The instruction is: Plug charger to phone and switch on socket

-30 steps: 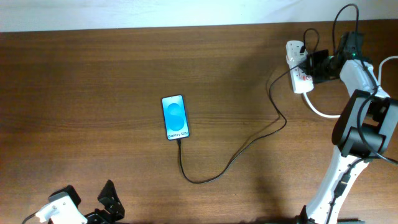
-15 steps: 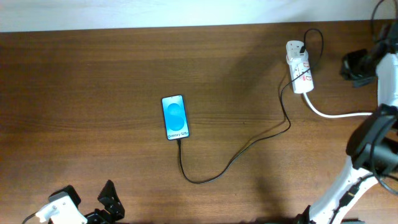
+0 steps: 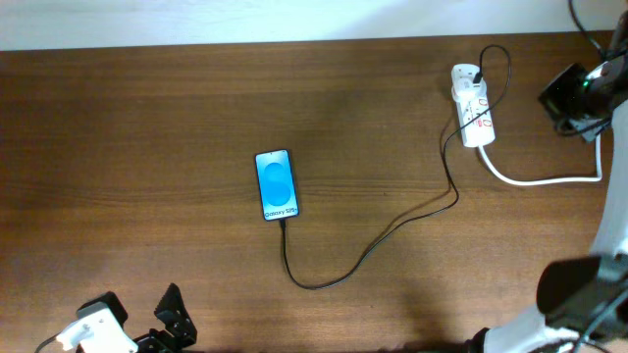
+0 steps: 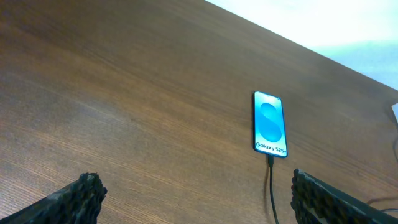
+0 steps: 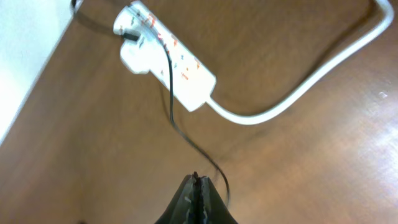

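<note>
The phone [image 3: 276, 184] lies flat mid-table, its blue screen lit [image 4: 270, 124]. The charger, a thin black cable [image 3: 314, 283], runs from the phone's bottom edge in a loop to the right and up to a white plug seated in the white socket [image 3: 473, 116] at the far right. My right gripper [image 3: 555, 96] hovers to the right of the socket, shut and holding nothing [image 5: 197, 182]; the socket [image 5: 166, 55] and the charger cable [image 5: 170, 93] lie ahead of it. My left gripper [image 4: 199, 205] stands open near the front left edge [image 3: 140, 307], well short of the phone.
The socket's thick white cord [image 3: 535, 180] curves off to the right table edge [image 5: 298, 93]. A white wall borders the table's far side. The right arm's base stands at the front right corner [image 3: 574, 284].
My right gripper has drawn back from the socket to the right and risen. The charger cable near the socket has shifted slightly. The left arm has not moved.
</note>
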You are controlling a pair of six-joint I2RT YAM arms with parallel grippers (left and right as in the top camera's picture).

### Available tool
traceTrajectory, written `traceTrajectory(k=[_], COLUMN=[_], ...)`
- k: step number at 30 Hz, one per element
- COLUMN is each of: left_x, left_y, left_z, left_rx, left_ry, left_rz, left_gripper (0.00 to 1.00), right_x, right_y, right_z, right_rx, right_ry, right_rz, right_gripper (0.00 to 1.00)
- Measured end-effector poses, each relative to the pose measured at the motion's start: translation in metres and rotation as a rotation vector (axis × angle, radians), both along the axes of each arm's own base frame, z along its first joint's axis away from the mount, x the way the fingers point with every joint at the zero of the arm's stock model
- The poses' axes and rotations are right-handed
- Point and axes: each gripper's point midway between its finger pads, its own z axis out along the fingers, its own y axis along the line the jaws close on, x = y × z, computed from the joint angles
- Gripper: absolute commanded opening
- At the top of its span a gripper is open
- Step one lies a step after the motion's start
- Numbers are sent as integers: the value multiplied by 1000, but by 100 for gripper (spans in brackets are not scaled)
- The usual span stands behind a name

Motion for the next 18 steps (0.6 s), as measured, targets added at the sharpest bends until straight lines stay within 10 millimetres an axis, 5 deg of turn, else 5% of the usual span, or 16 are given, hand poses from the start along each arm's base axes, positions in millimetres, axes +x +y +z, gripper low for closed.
traceTrajectory(k=[18], left_x=[0], left_y=[0], left_z=[0], left_rx=[0], left_ry=[0], left_rz=[0], left_gripper=[99], right_x=[-145], right_y=[117], right_z=[107], right_rx=[-105], right_ry=[-132], right_rz=[304], right_gripper=[4])
